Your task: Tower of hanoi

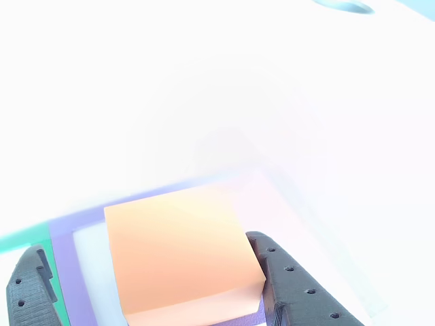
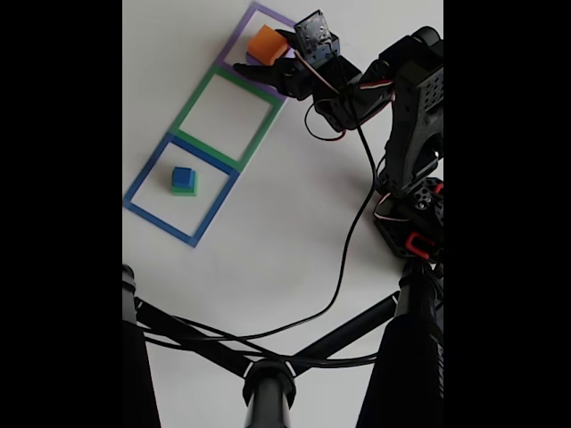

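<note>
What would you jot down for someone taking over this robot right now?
Gripper: open, fingers either side of the orange cube, which looks set down.
Orange cube sits in the purple square outline, at the far end of the row in the fixed view.
Blue cube sits on the green cube inside the blue outline.
Green outline: nothing inside.
Left: presumably restack blue and green onto orange.

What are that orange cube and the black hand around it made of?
The plain matte orange cube looks like foam or printed plastic: flat colour, no shine, slightly soft edges; the pictures leave it open. The black two-finger hand looks like 3D-printed plastic: dull, faintly ridged fingers with small round holes.
</note>
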### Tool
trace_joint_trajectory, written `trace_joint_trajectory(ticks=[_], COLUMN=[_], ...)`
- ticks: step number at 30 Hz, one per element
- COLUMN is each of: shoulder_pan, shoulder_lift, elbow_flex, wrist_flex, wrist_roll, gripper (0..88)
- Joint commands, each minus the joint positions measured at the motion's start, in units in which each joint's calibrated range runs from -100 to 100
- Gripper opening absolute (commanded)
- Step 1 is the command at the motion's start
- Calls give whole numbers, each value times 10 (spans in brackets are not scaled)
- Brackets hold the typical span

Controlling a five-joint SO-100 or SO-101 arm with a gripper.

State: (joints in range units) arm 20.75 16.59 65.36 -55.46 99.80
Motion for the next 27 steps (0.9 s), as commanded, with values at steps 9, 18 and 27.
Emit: trace_joint_trajectory(ticks=[9,18,27], shoulder_pan=[-12,-14,-29], shoulder_lift=[-27,-35,-124], elbow_flex=[9,17,48], wrist_flex=[-15,-15,41], wrist_roll=[2,2,2], gripper=[190,137,133])
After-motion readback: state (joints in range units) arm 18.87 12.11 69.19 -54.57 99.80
